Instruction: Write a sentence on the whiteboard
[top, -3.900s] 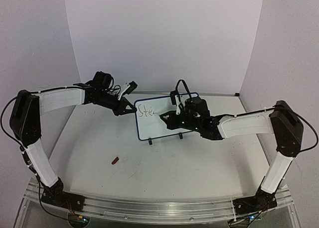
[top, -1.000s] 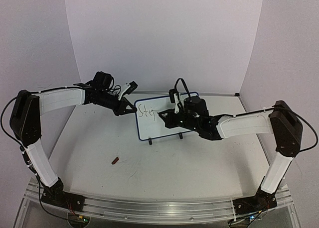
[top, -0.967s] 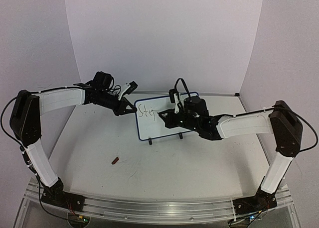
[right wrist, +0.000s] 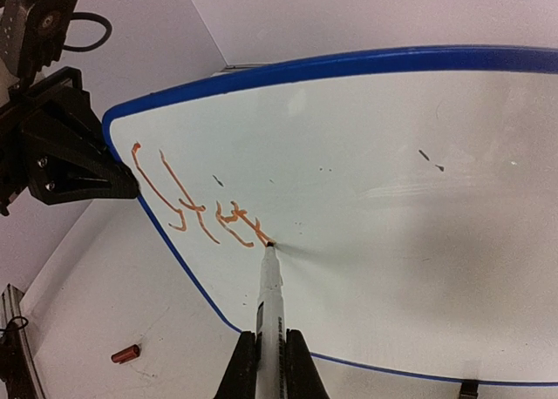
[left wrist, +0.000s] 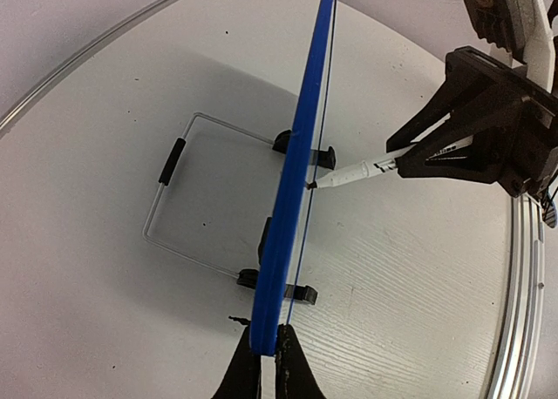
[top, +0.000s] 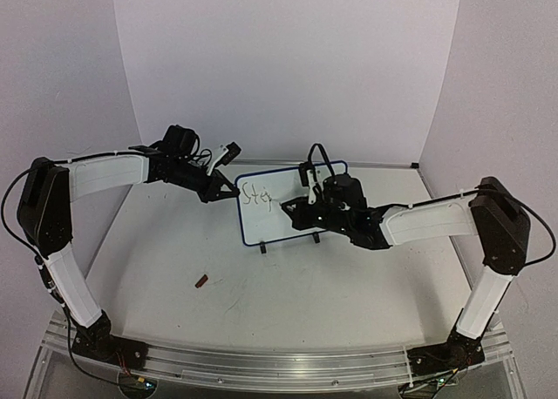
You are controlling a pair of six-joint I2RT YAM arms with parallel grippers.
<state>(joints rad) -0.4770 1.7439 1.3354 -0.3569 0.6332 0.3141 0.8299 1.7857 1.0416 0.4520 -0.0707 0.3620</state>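
Observation:
The whiteboard point(top: 261, 223) stands upright at the table's middle back; its frame is blue. It shows edge-on in the left wrist view point(left wrist: 301, 155) and face-on in the right wrist view point(right wrist: 392, 199). The sentence point(right wrist: 187, 203) is a few orange cursive strokes near the board's left end, dark in the top view point(top: 256, 195). My left gripper point(top: 228, 190) point(left wrist: 268, 351) is shut on the board's left edge. My right gripper point(top: 301, 209) point(right wrist: 270, 338) is shut on a white marker point(right wrist: 270, 286) whose tip touches the board at the end of the last stroke. The marker also shows in the left wrist view point(left wrist: 353, 172).
A small reddish marker cap point(top: 202, 281) point(right wrist: 125, 354) lies on the table front left of the board. Behind the board a wire stand point(left wrist: 166, 207) rests on the table, and black feet point(left wrist: 327, 158) stick out in front. White walls close the back and sides.
The writing has grown by a few strokes to the right. My right gripper with the marker has shifted slightly along the board. The left arm has not moved.

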